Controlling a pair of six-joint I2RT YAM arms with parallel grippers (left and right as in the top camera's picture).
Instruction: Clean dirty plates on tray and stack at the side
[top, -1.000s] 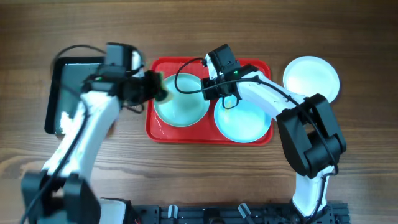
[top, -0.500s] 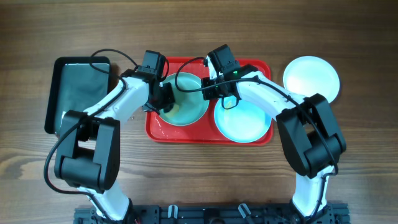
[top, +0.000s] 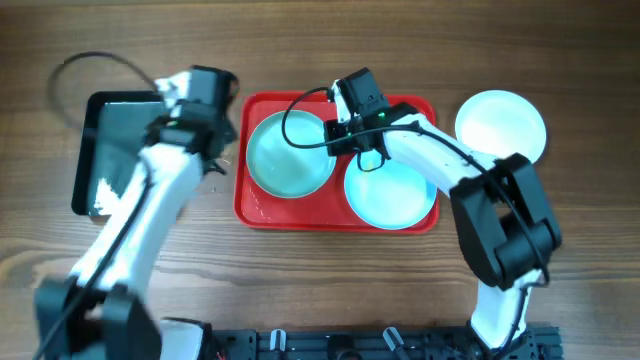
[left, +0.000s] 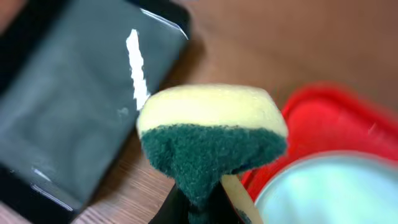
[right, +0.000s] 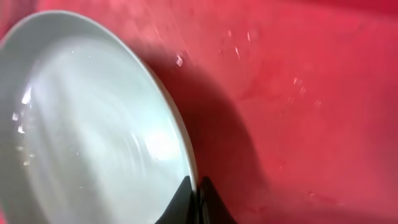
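**Position of parts.** The tray (top: 250, 213) lies at the centre of the counter (top: 300, 280). It holds two turquoise plates: the left plate (top: 288, 155) and the right plate (top: 390, 198), which sit just beside each other. The white plate (top: 500, 125) rests on the counter, off the tray to its right. A black tray (top: 115, 150) lies to the left.

**Grippers.** The right gripper (right: 195, 199) is clamped on the inner rim of the left plate, one finger on each face of the rim. The shadow on the tray beside that rim suggests this edge may be raised, but this cannot be confirmed. The left gripper (left: 199, 205) is pinched on a sponge (left: 211, 134), yellow foam above and green scouring pad below. The sponge is held above the gap between the black tray and the tray, clear of the plates.

**Handling.**
- The plates appear light, stiff and shallow. Droplets on the tray suggest wet, slippery surfaces.
- Take hold at the rim only; the curved bowl offers no purchase.
- A rim pinch gives little hold against twisting. Expect the plate to pivot or slip if scrubbed hard.
- The sponge is soft and compresses under the fingers; apply the green face to the plate.
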